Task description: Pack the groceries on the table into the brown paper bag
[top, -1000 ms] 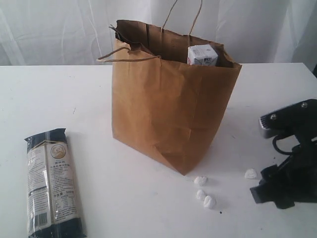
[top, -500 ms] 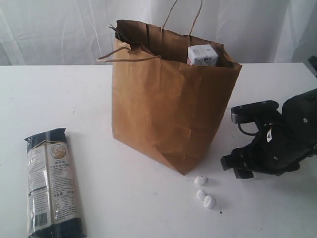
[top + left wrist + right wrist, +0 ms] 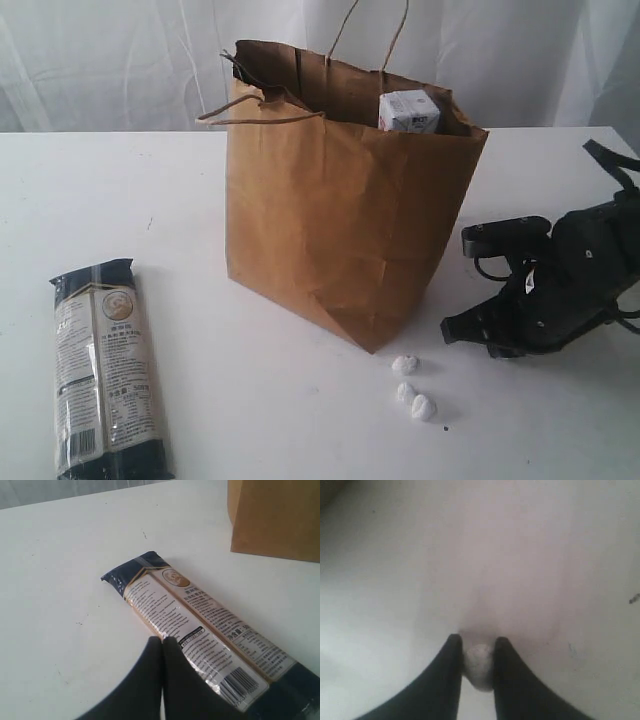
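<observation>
Brown paper bag (image 3: pixel 340 230): upright, centre of table (image 3: pixel 150 200); small white-blue carton (image 3: pixel 408 112) showing inside. Long dark-blue noodle packet (image 3: pixel 105 370): flat near front-left corner. Left gripper (image 3: pixel 162 640): clenched empty off to the side of it; would likely shove, not grasp. Right gripper (image 3: pixel 477 639): pinching white crumb (image 3: pixel 478 665), likely to pack it.

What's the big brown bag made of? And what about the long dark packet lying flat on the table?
The brown paper bag looks like kraft paper with a dull, matte finish: it is creased and wrinkled and shows no shine. The long dark-blue noodle packet seems to be thin plastic film, fairly glossy: light glints off its printed label, and its end looks pressed flat like a sealed wrapper.
</observation>
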`<state>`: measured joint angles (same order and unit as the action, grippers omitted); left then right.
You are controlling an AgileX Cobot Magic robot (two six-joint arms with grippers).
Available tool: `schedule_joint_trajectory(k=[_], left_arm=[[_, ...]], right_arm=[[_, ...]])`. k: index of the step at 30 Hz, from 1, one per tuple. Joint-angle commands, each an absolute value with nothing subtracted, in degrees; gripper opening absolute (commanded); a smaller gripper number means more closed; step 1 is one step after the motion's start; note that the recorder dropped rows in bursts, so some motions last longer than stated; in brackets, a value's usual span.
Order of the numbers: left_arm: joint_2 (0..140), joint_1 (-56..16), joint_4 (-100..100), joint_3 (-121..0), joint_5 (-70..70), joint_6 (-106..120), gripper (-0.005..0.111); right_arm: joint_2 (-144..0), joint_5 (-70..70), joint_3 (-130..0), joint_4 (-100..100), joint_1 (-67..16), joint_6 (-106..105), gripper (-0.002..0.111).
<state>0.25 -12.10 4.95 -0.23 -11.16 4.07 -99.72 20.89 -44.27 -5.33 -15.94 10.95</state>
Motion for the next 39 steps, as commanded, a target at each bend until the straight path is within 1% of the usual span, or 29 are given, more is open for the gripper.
schedule_joint_trajectory(k=[1, 5, 6, 10, 16, 20, 24, 32, 39], left_arm=[[0.0, -12.02, 5.3, 0.0, -11.15, 4.25, 0.0], [0.0, -12.02, 5.3, 0.0, -11.15, 4.25, 0.0], [0.0, -12.02, 5.3, 0.0, -11.15, 4.25, 0.0], [0.0, -12.02, 5.3, 0.0, -11.15, 4.25, 0.0], [0.0, -12.02, 5.3, 0.0, -11.15, 4.25, 0.0], [0.0, -12.02, 5.3, 0.0, -11.15, 4.25, 0.0], [0.0, -12.02, 5.3, 0.0, -11.15, 4.25, 0.0], [0.0, -12.02, 5.3, 0.0, -11.15, 4.25, 0.0], [0.0, -12.02, 5.3, 0.0, -11.15, 4.25, 0.0]], right_arm=[[-96.14, 22.41, -43.93, -5.97, -15.4, 10.29, 0.0], [-85.77, 25.38, -43.93, -6.27, -15.4, 8.96, 0.0], [-79.7, 26.37, -44.15, -6.82, -15.4, 8.73, 0.0], [-63.7, 29.36, -48.3, -7.85, -15.4, 8.59, 0.0], [-55.07, 29.79, -53.75, -7.26, -15.4, 5.86, 0.0], [-54.12, 29.09, -56.52, -3.28, -17.39, 2.08, 0.0], [-56.19, 26.87, -59.0, 2.03, -21.36, -2.96, 0.0], [-61.45, 30.12, -62.83, 6.73, -28.53, -6.38, 0.0], [-64.4, 32.46, -63.43, 6.73, -28.98, -6.38, 0.0]])
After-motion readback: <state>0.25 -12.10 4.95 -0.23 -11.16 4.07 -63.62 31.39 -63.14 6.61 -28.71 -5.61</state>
